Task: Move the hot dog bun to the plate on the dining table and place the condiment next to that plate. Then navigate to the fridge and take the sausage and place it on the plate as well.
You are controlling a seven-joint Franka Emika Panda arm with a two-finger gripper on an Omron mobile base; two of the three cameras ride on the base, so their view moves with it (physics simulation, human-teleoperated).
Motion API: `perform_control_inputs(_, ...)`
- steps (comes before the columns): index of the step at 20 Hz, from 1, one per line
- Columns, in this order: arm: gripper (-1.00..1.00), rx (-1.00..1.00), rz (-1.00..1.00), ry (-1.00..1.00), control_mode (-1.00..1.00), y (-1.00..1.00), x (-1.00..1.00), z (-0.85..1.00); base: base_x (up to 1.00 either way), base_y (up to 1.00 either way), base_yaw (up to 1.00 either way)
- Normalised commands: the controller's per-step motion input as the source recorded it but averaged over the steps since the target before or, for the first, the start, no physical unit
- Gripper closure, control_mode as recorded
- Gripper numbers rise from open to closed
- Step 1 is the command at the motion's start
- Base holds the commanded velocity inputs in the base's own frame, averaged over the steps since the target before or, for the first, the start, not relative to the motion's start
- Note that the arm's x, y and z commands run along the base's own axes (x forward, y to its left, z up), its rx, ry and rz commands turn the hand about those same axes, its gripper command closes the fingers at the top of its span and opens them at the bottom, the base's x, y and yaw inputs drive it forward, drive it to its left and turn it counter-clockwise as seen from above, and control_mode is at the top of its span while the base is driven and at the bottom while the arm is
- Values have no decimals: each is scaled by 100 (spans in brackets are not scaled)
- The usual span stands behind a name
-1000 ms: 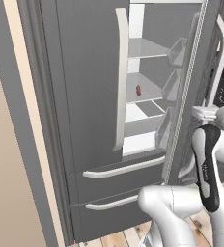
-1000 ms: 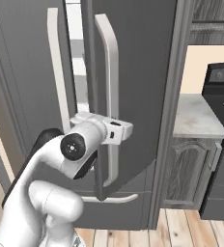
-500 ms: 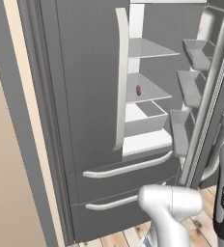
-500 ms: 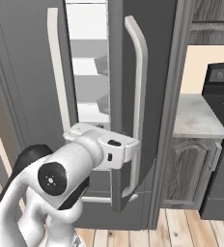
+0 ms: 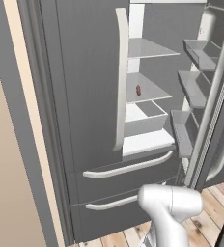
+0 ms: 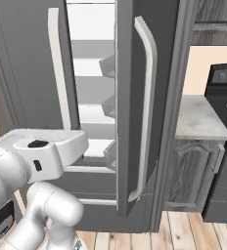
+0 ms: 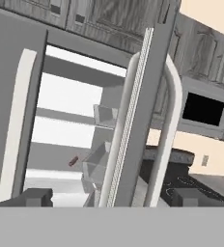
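From the left, the fridge (image 5: 85, 120) stands with its right door (image 5: 215, 96) swung out, the sausage (image 5: 138, 90) lying on a middle shelf, no writing except on the arm. From the right, that door's edge blocks the shelves; a black oven (image 6: 225, 141) stands beyond. In the hand view the gripper (image 7: 111, 198) gapes apart, holding nothing

Sausage (image 5: 138, 90) alone on grey fridge shelf (image 5: 152, 89)

The sausage (image 5: 138, 90) is perhaps too small to make out clearly.
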Motion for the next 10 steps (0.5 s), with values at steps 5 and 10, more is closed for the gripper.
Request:
perform_control_inputs(5,-100,-33,0,10,-100,100,19,0,0,0,0)
perform_control_inputs(10,-100,-24,0,26,-100,67,98,-9,0,0,0)
